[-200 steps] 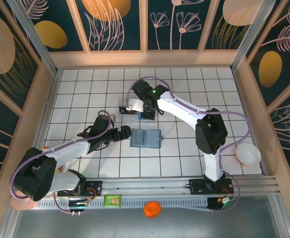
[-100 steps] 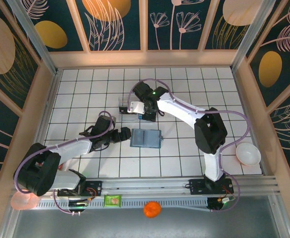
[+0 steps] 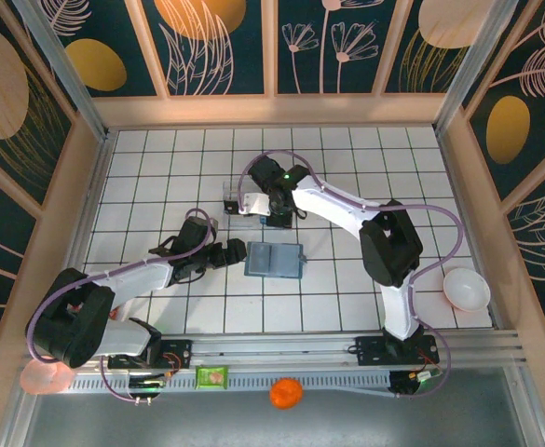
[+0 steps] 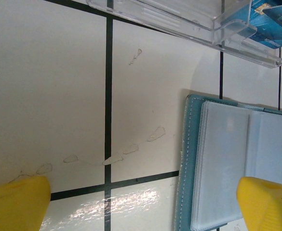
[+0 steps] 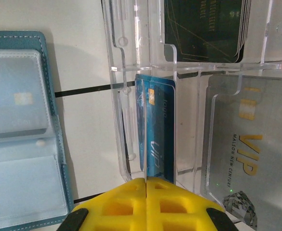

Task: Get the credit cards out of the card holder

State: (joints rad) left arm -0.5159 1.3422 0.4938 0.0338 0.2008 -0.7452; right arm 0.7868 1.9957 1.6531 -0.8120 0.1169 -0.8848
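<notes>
Left gripper [image 3: 238, 251] has edged toward the open card holder [image 3: 275, 261], wide open and empty. Right gripper [image 5: 145, 187], closed, seems to pinch a blue credit card [image 5: 157, 134] in the clear tray [image 5: 119, 72], upper centre. Next, release it.

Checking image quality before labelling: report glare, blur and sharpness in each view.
Left wrist view: glare on the glossy tile near the bottom edge; the left hand shows as blurred yellow fingertips. Right wrist view: blue card and card holder sharp, clear tray edges catch highlights. Top view: even light, no strong glare on the table.
</notes>
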